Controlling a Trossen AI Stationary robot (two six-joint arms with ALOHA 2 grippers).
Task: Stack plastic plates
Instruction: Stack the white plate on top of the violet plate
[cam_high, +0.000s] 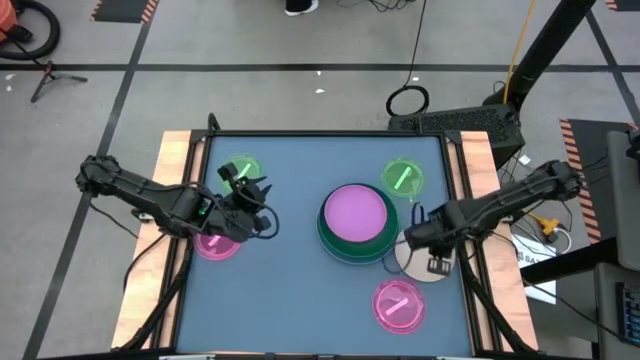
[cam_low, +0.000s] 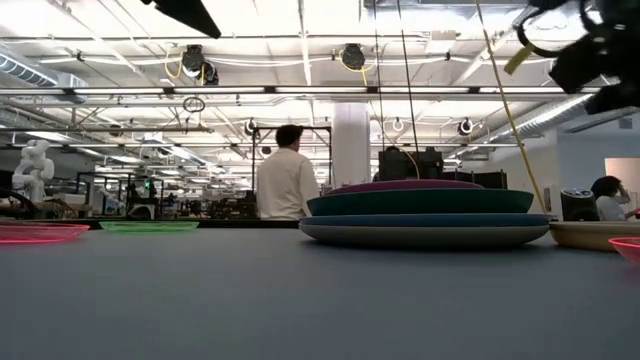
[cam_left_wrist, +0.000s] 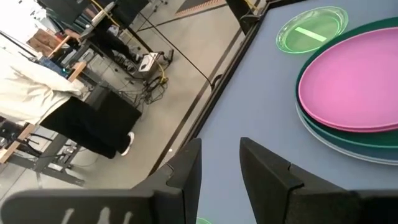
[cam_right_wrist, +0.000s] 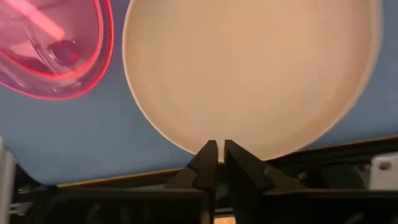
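Note:
A stack of plates (cam_high: 352, 222) stands mid-table, with a purple-pink plate on top and dark green, blue and grey-white ones under it (cam_low: 420, 212). A beige plate (cam_high: 428, 265) lies flat near the right edge. My right gripper (cam_right_wrist: 217, 144) hangs shut above its rim, raised off the table (cam_low: 600, 50). Translucent green plates lie at far left (cam_high: 240, 170) and far right (cam_high: 402, 177). Translucent pink ones lie at left (cam_high: 215, 243) and near right (cam_high: 399, 305). My left gripper (cam_left_wrist: 221, 144) is open over the table between the two left plates (cam_high: 255, 197), holding nothing.
Wooden side rails (cam_high: 172, 190) border the blue table top (cam_high: 290, 300). Bare table shows between the left plates and the stack, and along the near edge. A person in a white top (cam_low: 285, 180) stands in the room beyond the far edge.

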